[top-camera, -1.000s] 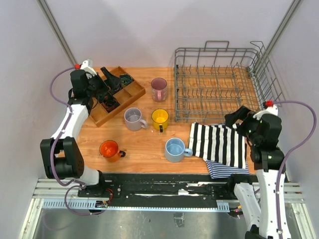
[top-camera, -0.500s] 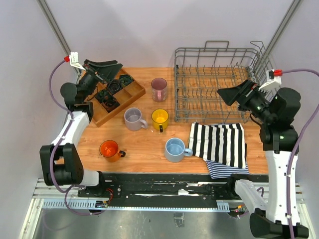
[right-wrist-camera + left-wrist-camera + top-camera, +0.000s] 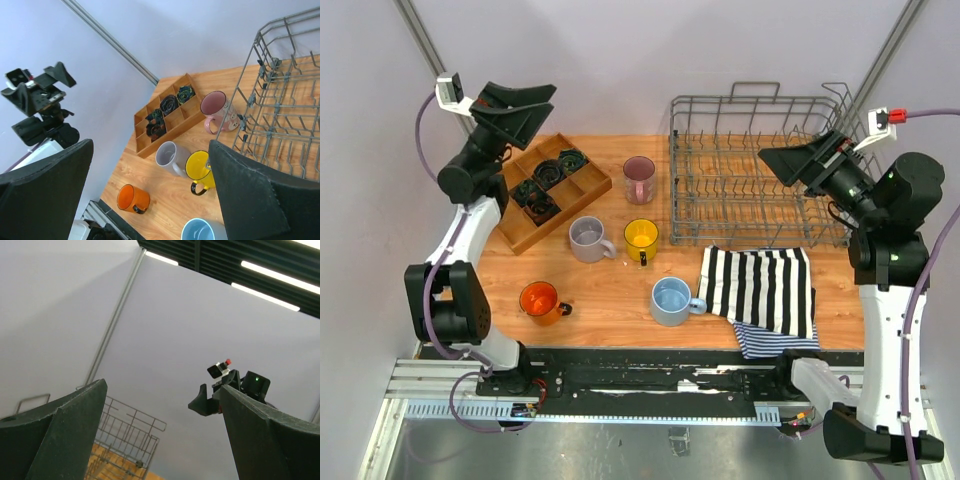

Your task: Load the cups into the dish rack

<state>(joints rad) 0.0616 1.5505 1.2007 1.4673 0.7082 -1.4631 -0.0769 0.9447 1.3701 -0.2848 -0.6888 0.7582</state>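
Both arms had lifted since a second before, left fingers (image 3: 65,435) and right fingers (image 3: 245,195) spread wide and empty. Nearest on the tabletop (image 3: 610,290) stood the orange mug (image 3: 539,299) and blue mug (image 3: 671,300), then grey mug (image 3: 588,238) and yellow mug (image 3: 641,237), pink mug (image 3: 639,177) farthest, all outside the dish rack (image 3: 740,185). Several compartments of the wooden tray (image 3: 582,186) held dark coiled things (image 3: 548,172).

**Colour rundown**

Am seeing orange mug (image 3: 538,298), yellow mug (image 3: 641,236), pink mug (image 3: 639,175), grey mug (image 3: 587,236), light blue mug (image 3: 671,299). Dish rack (image 3: 750,99) is reading grey. Cloth (image 3: 760,290) is showing black-and-white stripes. Wooden tray (image 3: 565,218) and tabletop (image 3: 610,320) are reading warm brown.
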